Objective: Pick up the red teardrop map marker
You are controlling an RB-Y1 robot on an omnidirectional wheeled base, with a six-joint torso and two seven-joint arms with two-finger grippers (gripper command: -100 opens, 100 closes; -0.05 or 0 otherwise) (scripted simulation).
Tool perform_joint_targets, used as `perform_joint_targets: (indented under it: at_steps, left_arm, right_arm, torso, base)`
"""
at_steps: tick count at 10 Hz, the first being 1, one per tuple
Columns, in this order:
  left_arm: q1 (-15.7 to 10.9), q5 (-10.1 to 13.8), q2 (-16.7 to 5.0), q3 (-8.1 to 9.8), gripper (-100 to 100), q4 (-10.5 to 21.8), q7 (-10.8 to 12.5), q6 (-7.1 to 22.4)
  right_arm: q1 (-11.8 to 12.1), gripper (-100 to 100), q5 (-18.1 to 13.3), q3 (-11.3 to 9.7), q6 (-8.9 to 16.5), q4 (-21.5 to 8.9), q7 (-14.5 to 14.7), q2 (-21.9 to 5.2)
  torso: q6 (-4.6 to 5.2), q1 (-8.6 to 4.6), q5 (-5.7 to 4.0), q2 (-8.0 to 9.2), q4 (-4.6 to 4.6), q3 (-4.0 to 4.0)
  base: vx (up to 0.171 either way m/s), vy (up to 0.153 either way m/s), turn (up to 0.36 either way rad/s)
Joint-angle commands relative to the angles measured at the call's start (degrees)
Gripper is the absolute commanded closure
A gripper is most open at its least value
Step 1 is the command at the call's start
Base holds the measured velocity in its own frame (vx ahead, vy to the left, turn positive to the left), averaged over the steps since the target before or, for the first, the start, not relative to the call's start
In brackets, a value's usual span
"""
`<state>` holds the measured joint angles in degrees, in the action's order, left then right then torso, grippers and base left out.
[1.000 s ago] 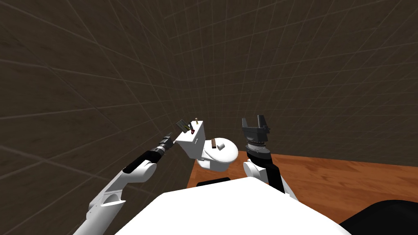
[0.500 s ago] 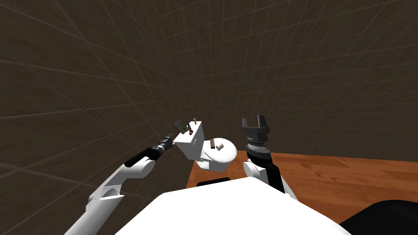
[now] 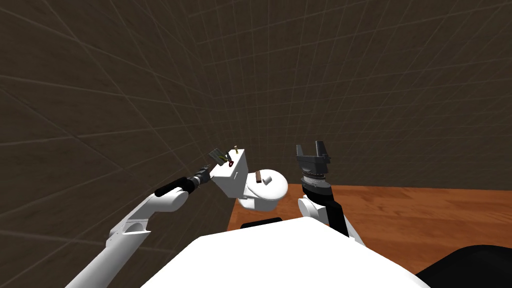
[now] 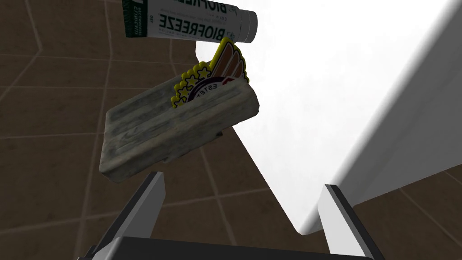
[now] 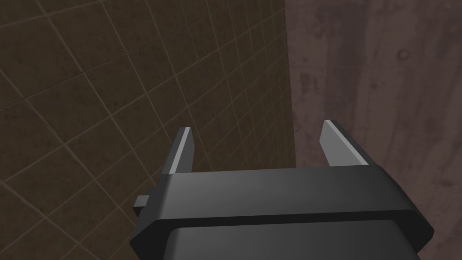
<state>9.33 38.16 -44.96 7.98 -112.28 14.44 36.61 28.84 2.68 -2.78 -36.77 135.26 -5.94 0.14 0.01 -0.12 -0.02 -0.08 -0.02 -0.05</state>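
A small red marker lies on the lid of the white toilet tank, just right of a weathered wooden tray. My left gripper is at the tank's left end, just below the tray, and is open and holding nothing. In the left wrist view the tray sits just beyond the open left gripper and holds a yellow-rimmed badge. A green and white tube lies past it on the white tank lid. My right gripper is raised to the right of the toilet, open.
A brown bar rests on the shut toilet lid. A small brass thing stands at the tank's far edge. Dark tiled walls close in behind and to the left. Wooden floor spreads to the right.
My head view has swung slightly, so the toilet sits a little further left. My left arm has stretched further towards the tank's left end. The right arm is unchanged.
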Motion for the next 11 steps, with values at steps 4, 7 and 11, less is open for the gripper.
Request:
perform_joint_targets:
  at_steps: [4, 7, 11]
  left_arm:
    - [-2.5, 4.2, -4.3, -0.13, -100, 2.8, 1.9, 6.6]
    - [-4.6, 7.1, -7.4, -0.49, -100, 5.0, 3.4, 10.6]
    - [-7.3, 11.1, -11.6, -1.11, -100, 7.9, 5.4, 17.1]
  right_arm:
    - [0.0, 0, 0.0, 0.0, 0.0, 0.0, 0.0, 0.0]
    - [0.0, 0, 0.0, 0.0, 0.0, 0.0, 0.0, 0.0]
    - [0.0, 0, 0.0, 0.0, 0.0, 0.0, 0.0, 0.0]
  torso:
    - [-0.03, -0.02, 0.0, 0.01, 0.0, 0.0]
    - [-0.01, -0.04, -0.01, 0.01, 0.0, 0.01]
    - [-0.02, -0.16, -0.04, -0.05, -0.01, -0.03]
  base:
    - [0.017, -0.033, -0.067]
    - [0.021, -0.04, -0.09]
    - [0.03, -0.061, -0.111]
